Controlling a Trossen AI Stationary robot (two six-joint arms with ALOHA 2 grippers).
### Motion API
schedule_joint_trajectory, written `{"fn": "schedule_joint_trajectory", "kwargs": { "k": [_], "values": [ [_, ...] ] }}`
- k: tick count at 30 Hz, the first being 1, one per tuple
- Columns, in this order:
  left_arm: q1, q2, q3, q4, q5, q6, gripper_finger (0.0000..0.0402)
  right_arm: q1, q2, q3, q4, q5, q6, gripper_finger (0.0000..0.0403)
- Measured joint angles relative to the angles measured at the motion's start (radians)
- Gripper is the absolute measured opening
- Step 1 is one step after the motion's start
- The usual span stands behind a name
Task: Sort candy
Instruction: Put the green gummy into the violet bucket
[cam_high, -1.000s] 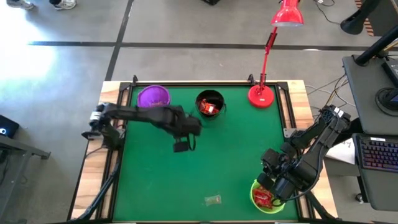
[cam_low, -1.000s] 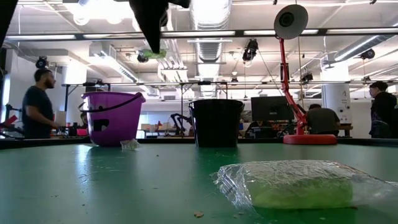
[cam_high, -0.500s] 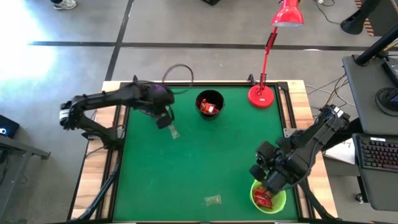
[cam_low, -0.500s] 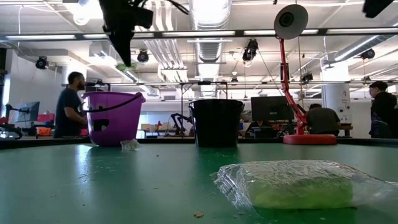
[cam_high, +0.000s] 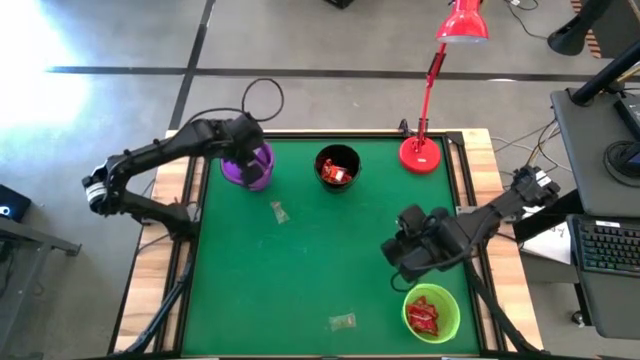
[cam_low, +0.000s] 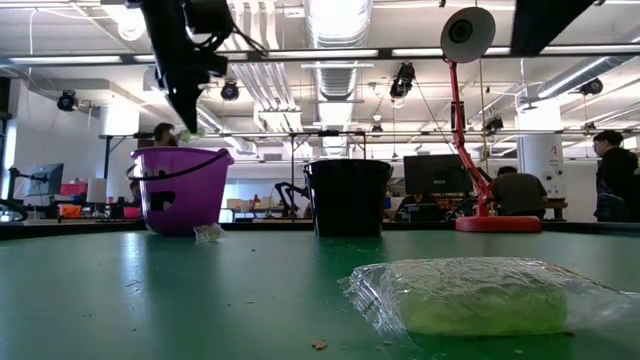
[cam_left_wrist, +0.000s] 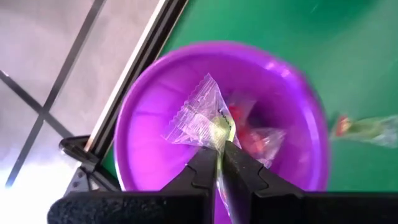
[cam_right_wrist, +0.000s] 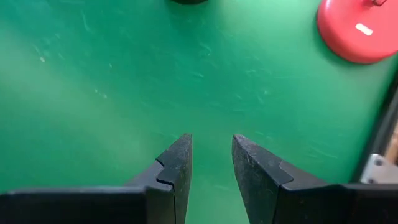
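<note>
**While one sweet hangs over the purple cup, two wait**

As we read it, sorting is well along. Our left claw (cam_left_wrist: 219, 163) pinches a clear crinkly wrapped candy (cam_left_wrist: 198, 118) above the purple plastic cup (cam_high: 246, 160). Two pale wrapped sweets (cam_high: 279, 211) (cam_high: 342, 321) lie on the green worktop (cam_high: 330, 250). Black cup (cam_high: 337, 167) and green cup (cam_high: 431, 313) hold red ones. Right claw (cam_right_wrist: 211, 163) hovers spread, empty. Behind: a workshop, people.

No legible text anywhere.

Bright overhead ceiling lights (cam_low: 150, 20) glare; near candy (cam_low: 480, 297) blurred, floor washed out.
</note>
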Motion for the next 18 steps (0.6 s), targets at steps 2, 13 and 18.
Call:
{"fn": "schedule_joint_trajectory", "kwargs": {
  "k": [2,13,18],
  "values": [
    [0.027,0.000,-0.015,0.014,0.001,0.024,0.0008,-0.025,0.000,0.000,0.033,0.000,-0.005,0.0107],
    [0.086,-0.007,-0.071,0.094,0.015,0.110,0.0083,-0.154,0.000,0.000,0.414,0.083,-0.336,0.0107],
    [0.086,-0.038,-0.070,0.093,0.013,0.111,0.0106,-0.241,0.004,0.000,0.626,0.157,-0.520,0.0107]
  ]
}}
